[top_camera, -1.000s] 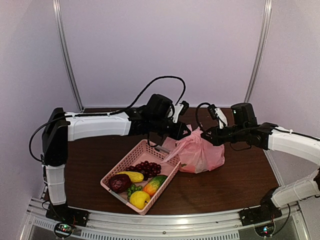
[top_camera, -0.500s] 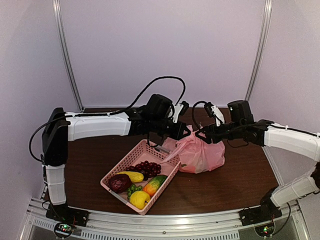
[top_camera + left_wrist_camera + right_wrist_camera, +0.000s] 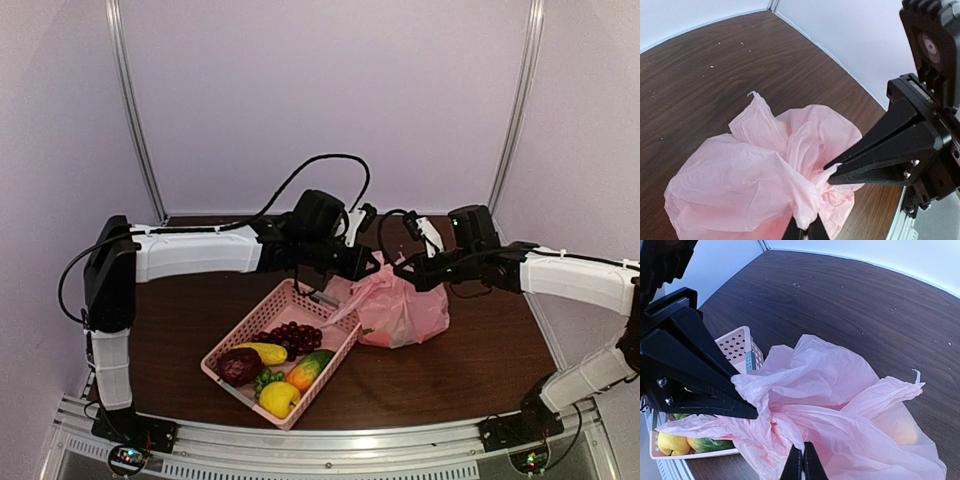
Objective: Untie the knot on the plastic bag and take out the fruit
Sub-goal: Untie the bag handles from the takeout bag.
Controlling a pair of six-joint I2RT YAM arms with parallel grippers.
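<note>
The pink plastic bag (image 3: pixel 402 308) lies on the table to the right of the basket. Its knot (image 3: pixel 388 268) stands on top, also in the left wrist view (image 3: pixel 815 192) and the right wrist view (image 3: pixel 771 412). My left gripper (image 3: pixel 374 264) (image 3: pixel 805 229) is shut on a pink strip at the knot's left side. My right gripper (image 3: pixel 404 273) (image 3: pixel 802 452) is shut on a strip at the knot's right side. The two grippers face each other, tips close. A pale orange fruit (image 3: pixel 897 427) shows faintly through the bag; other fruit inside is hidden.
A pink latticed basket (image 3: pixel 232 338) lies left of the bag with dark grapes (image 3: pixel 295 337), a maroon fruit (image 3: pixel 238 366), a yellow lemon (image 3: pixel 280 398) and other toy produce. The table's back edge meets the wall behind the bag.
My right arm has moved a little to the left and its gripper now sits at the knot. The left arm and the bag have barely moved.
</note>
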